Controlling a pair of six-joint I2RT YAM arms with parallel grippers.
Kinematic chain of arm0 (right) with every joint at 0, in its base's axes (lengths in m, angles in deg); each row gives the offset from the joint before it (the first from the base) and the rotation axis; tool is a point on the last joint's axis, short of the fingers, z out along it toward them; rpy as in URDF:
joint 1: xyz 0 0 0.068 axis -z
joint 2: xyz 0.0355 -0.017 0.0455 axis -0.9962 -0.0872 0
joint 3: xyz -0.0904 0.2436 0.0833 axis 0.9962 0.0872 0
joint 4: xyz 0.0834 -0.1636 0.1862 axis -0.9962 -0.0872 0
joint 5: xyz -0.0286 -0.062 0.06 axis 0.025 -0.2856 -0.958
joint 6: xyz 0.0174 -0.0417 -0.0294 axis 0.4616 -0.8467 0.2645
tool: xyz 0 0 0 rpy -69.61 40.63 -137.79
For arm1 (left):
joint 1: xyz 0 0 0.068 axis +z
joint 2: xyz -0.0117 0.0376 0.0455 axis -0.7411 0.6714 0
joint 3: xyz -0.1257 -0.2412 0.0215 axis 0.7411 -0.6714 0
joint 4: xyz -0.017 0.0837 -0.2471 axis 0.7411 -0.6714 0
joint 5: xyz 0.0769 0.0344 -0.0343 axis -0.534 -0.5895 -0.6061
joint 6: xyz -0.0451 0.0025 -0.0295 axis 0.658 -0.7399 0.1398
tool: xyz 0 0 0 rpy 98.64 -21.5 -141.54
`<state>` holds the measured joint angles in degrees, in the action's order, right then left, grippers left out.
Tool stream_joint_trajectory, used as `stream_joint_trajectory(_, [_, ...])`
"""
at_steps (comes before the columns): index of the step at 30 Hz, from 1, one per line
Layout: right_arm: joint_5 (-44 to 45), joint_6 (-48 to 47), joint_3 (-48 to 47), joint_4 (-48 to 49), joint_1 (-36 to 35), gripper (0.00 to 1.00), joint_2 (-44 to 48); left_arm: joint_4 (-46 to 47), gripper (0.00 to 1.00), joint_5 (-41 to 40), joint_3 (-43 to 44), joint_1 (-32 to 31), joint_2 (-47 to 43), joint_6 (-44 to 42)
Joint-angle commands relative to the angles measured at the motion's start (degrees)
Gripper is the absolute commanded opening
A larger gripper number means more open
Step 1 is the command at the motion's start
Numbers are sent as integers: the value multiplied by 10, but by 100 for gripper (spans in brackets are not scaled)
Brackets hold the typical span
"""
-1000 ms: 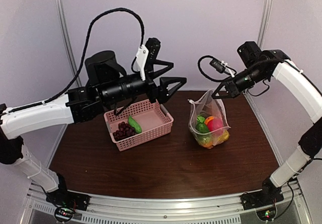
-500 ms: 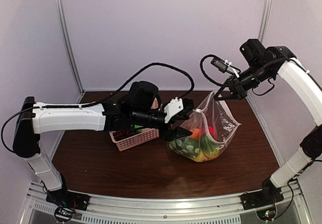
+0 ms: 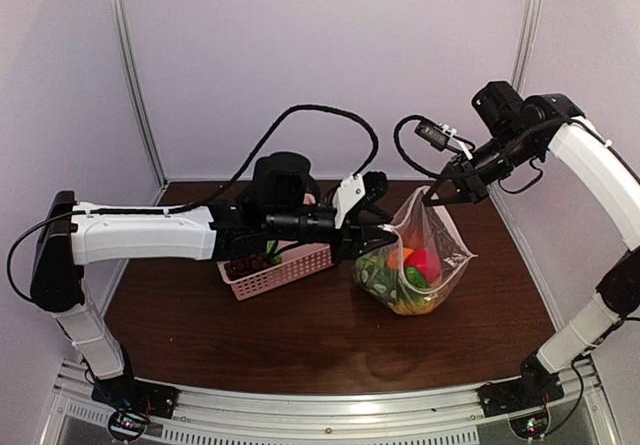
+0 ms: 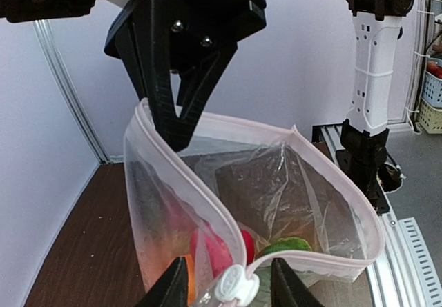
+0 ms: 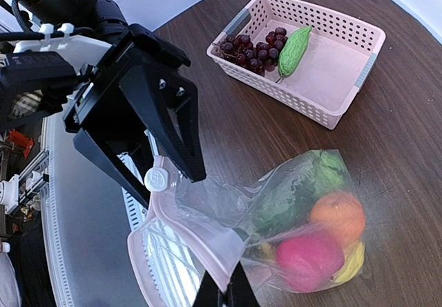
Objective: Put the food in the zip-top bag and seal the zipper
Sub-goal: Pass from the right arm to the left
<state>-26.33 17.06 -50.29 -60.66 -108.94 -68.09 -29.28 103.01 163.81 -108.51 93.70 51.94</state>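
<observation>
The zip-top bag (image 3: 440,255) stands open on the table, holding an orange (image 5: 338,214), a red apple (image 5: 311,259), green pieces (image 5: 324,172) and something yellow (image 5: 351,265). My right gripper (image 3: 430,200) is shut on one end of the bag's mouth and holds it up; it also shows in the right wrist view (image 5: 222,296). My left gripper (image 4: 228,290) is open at the other end, a finger on each side of the white slider tab (image 4: 231,284) without touching it. The zipper (image 4: 313,258) is open. Grapes (image 5: 252,48) and a bitter melon (image 5: 293,41) lie in the pink basket (image 5: 345,79).
The pink basket (image 3: 290,265) sits left of the bag, mostly hidden behind my left arm in the top view. The left arm stretches across the table's middle. Metal rails run along the near edge (image 3: 330,415).
My left arm swung from above the basket to the bag, down to the slider end of its mouth. The bag shifted left and its mouth spread wider. The right gripper kept its hold.
</observation>
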Motion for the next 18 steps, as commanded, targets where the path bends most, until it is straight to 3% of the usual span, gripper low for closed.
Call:
stream_joint_trajectory(1, [-8, -5, 2, -15, -8, 0, 12, 36, 34, -1, 7, 8, 27, 0])
stream_joint_trajectory(10, [-9, -4, -1, -18, -10, 0, 12, 54, 40, -6, -25, 9, 27, -24])
stream_joint_trajectory(15, [-8, -2, 0, -17, -12, 0, 10, 68, 29, -10, -29, 12, 28, -20])
stream_joint_trajectory(18, [-4, -2, 1, -16, -12, 0, 9, 74, 10, -19, -29, 13, 24, -20])
